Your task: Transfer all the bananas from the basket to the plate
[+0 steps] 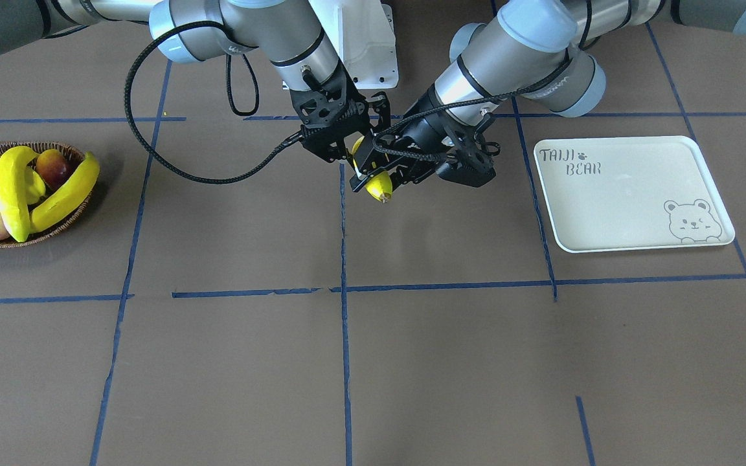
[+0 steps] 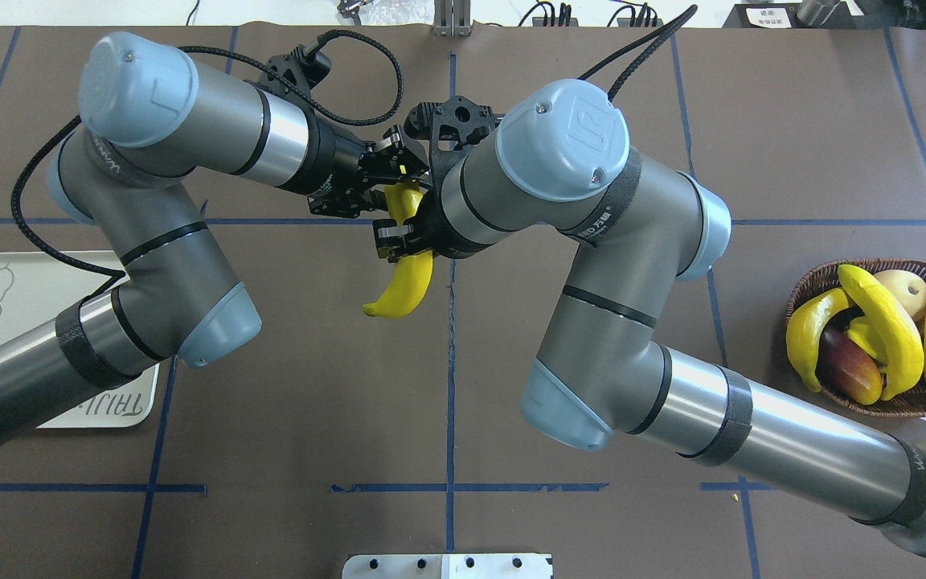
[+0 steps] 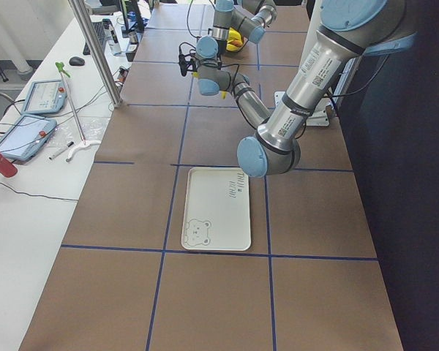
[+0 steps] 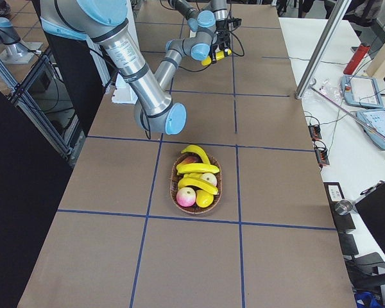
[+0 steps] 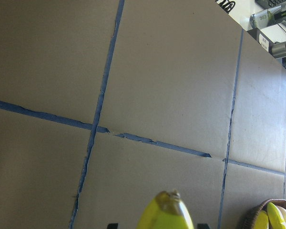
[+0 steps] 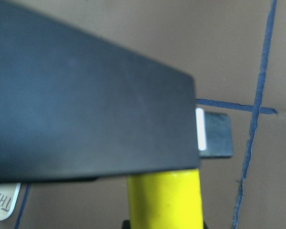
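Above the middle of the tabletop (image 2: 286, 386), the right gripper's (image 2: 403, 241) jaws are closed on one banana (image 2: 408, 281), which hangs in the air. The left gripper's (image 2: 389, 181) jaws surround its upper end, perhaps not yet tight. If the right one lets go early, the banana may drop, far from the plate (image 1: 632, 194).

One banana (image 2: 408, 277) is bright yellow and curved. It hangs in the air over the middle of the table with its dark tip down, and the right gripper pinches it while the left gripper (image 1: 383, 173) closes around it. Three more yellow bananas (image 1: 65, 192) lie across each other in the round brown woven basket (image 1: 70, 218). The plate (image 1: 625, 194) lies flat, well apart from the basket. It is off-white with round corners, the words "TAIJI BEAR" and a bear face.
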### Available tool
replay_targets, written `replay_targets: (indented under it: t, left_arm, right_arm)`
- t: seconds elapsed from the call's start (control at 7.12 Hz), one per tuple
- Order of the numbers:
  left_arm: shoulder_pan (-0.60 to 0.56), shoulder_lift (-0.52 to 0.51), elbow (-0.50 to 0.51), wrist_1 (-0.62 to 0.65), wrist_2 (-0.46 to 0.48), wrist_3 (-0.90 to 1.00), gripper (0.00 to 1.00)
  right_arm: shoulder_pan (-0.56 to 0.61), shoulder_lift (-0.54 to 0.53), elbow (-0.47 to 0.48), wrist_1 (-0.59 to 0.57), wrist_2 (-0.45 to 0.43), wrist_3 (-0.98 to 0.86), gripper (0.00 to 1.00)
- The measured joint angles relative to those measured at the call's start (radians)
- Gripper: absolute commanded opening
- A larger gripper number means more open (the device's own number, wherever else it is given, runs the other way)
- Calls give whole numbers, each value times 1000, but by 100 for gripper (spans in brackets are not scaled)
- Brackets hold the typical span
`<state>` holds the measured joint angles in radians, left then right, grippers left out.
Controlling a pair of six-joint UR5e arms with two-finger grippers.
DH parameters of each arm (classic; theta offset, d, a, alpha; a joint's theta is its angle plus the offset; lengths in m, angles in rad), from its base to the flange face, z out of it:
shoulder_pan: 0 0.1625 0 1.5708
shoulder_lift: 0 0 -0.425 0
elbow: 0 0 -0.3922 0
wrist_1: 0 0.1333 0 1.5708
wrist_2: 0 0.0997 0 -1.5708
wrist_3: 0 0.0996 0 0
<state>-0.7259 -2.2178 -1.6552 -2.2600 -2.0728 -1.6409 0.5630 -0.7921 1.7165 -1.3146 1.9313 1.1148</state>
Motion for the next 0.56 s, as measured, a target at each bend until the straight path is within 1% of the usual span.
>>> replay_targets:
  t: [0.14,0.56]
  left_arm:
    - [0,2,-1,0,0,1,0]
    - [0,7,-10,-1,0,2,0]
  right_arm:
    - [0,0,0,0,0,-1,99]
    - [1,1,3,-2,-10,-1,100]
